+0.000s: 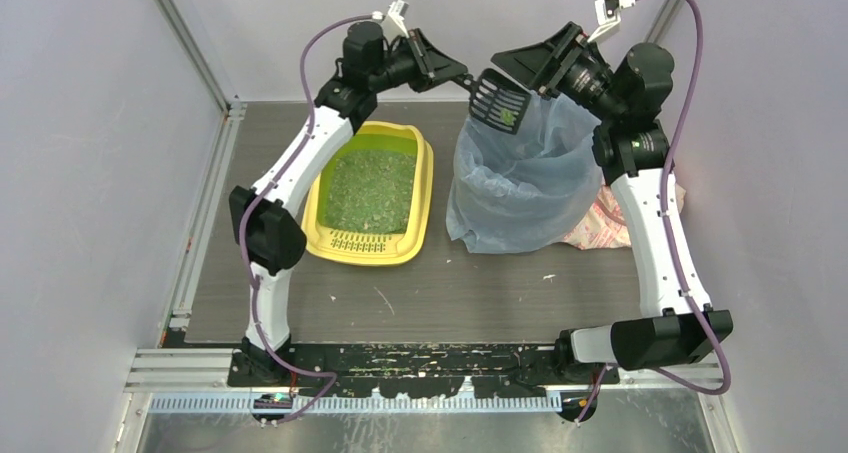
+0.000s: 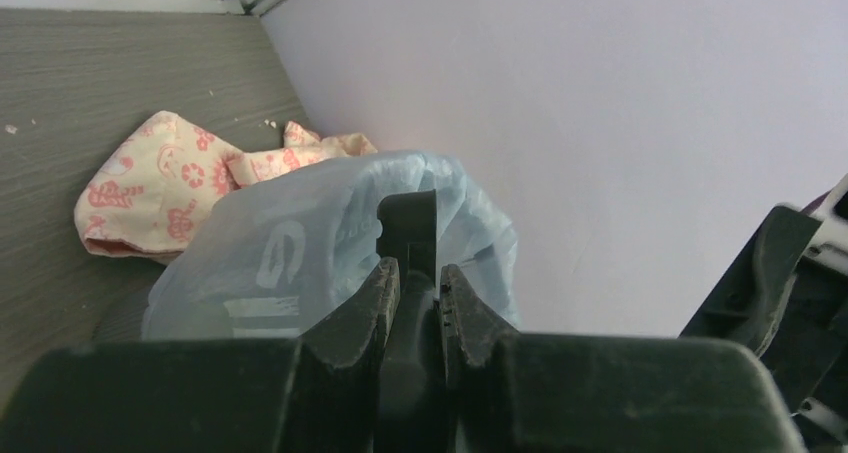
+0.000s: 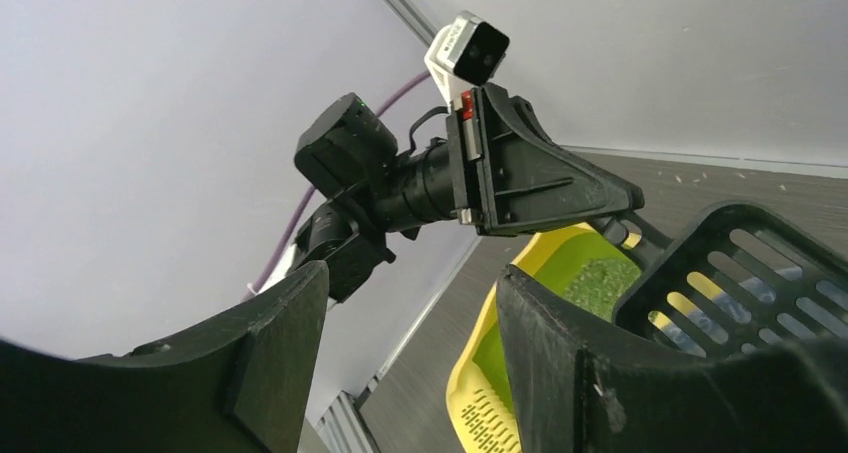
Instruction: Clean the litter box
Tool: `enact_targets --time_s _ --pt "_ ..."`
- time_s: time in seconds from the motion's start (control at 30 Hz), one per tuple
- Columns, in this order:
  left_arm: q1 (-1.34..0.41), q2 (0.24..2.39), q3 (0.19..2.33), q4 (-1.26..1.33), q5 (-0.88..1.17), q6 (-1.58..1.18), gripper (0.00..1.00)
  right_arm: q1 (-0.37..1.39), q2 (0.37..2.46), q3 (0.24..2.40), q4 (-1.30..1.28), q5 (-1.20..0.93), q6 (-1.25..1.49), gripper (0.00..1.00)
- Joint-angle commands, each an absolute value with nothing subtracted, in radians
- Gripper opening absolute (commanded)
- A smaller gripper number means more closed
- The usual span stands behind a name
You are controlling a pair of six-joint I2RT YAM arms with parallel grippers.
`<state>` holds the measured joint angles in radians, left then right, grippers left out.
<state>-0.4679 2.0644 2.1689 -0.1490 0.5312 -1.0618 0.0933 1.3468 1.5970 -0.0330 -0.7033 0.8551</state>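
The dark wood-grain worktop point(image 1: 480, 293) carries two containers side by side, near each other but not touching. The larger is a bin lined with a blue translucent bag point(image 1: 520, 188), which stands right of centre. The bag is crumpled and slumped, and I cannot tell what lies inside it.

The litter box point(image 1: 424, 198) sits to the left of the bag, on the left half of the worktop beneath the left arm's forearm. It is a shallow yellow tray with rounded corners, and it is turned slightly so that its slotted grate point(image 1: 360, 241) faces the near edge. Green granular litter point(image 1: 372, 188) covers its floor in a fairly even layer up to the grate.

A cream cloth with a pink floral print point(image 1: 605, 223) lies bunched to the right of the bag, towards its front.

The black slotted scoop point(image 1: 498, 103) hangs above the bag's far rim with a few green grains on its blade. The left end effector point(image 2: 412, 283) is clamped on the scoop's handle. The right end effector point(image 3: 412, 273) is just beside the scoop, with its jaws spread wide and nothing between them.
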Motion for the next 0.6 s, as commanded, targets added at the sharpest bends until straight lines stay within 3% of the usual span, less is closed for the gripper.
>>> enact_targets --time_s 0.0,0.1,0.2,0.43,0.57 --pt "-0.52 2.043 2.255 -0.139 0.557 -0.774 0.0 0.084 1.292 1.62 -0.09 -0.685 0.764 0.67" --pt "-0.593 2.0 2.263 -0.183 0.54 -0.518 0.0 0.081 1.287 1.604 -0.09 -0.678 0.765 0.67" --pt "-0.645 2.016 2.365 -0.321 0.516 -0.338 0.0 0.069 1.299 1.544 0.083 -0.711 0.901 0.67" --pt "-0.708 1.982 2.4 -0.469 0.447 -0.084 0.0 0.06 1.362 1.514 0.332 -0.755 1.121 0.67" --pt "-0.718 1.987 2.437 -0.479 0.404 -0.071 0.0 0.051 1.39 1.503 0.508 -0.779 1.262 0.67"
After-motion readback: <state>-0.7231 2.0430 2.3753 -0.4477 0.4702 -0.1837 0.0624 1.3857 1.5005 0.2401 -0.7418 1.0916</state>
